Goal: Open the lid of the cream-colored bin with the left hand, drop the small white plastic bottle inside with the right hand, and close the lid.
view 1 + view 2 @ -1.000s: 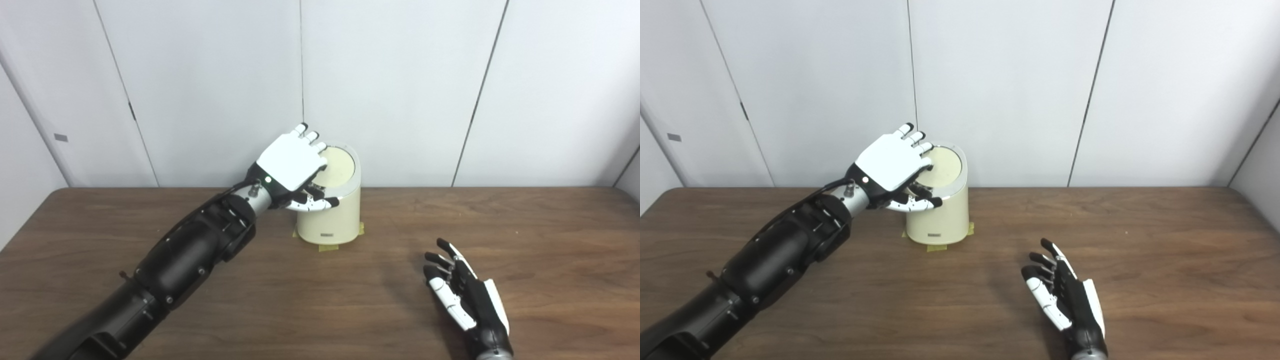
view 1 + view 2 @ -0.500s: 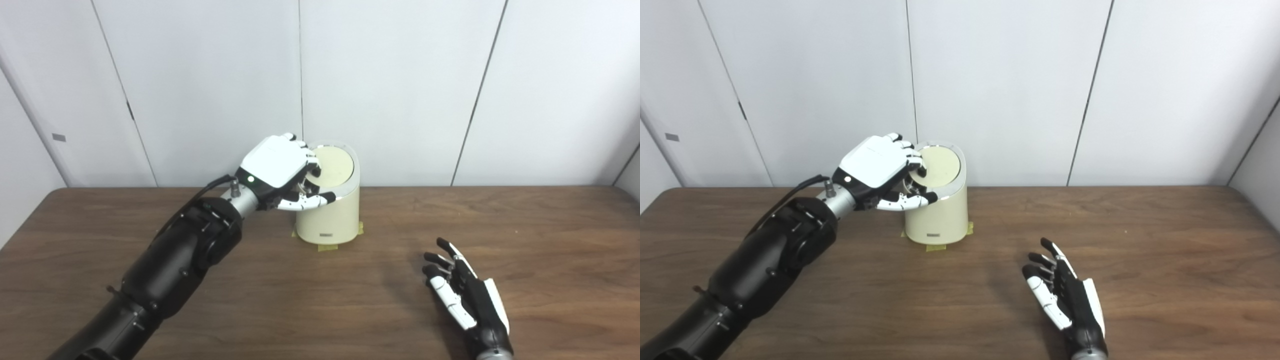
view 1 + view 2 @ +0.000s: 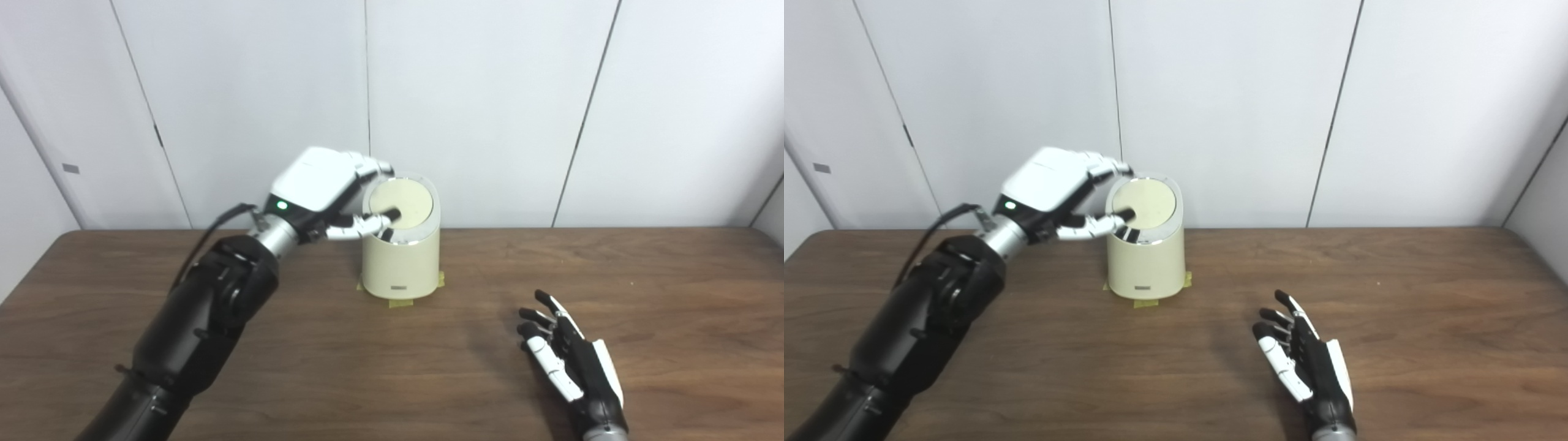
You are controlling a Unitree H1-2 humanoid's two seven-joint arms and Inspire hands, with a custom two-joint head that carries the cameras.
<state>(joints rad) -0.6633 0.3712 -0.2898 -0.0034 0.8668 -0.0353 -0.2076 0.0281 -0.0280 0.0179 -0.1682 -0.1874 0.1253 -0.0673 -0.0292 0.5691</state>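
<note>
The cream-colored bin (image 3: 401, 257) stood upright toward the back of the brown wooden desk (image 3: 643, 288), close to the white panelled wall (image 3: 490, 92), with strips of yellowish tape (image 3: 401, 301) showing under its base. Its round lid (image 3: 401, 202) was shut, and a dark reflection showed at the front-left of the rim.

The left robot hand (image 3: 324, 187) was at the bin's upper left side, its white back turned up and a small green light glowing near the wrist. Its fingers (image 3: 373, 166) curled over the far-left edge of the lid, while the thumb (image 3: 361, 225) reached across the front of the rim, its dark tip above the lid's near-left edge. The hand held nothing between fingers and thumb. The dark arm (image 3: 202, 318) ran back from it toward the lower left corner.

The right robot hand (image 3: 569, 361) rested low over the desk near the front right, well apart from the bin, its fingers spread and pointing toward the back, holding nothing.

The small white plastic bottle could not be seen in either view.
</note>
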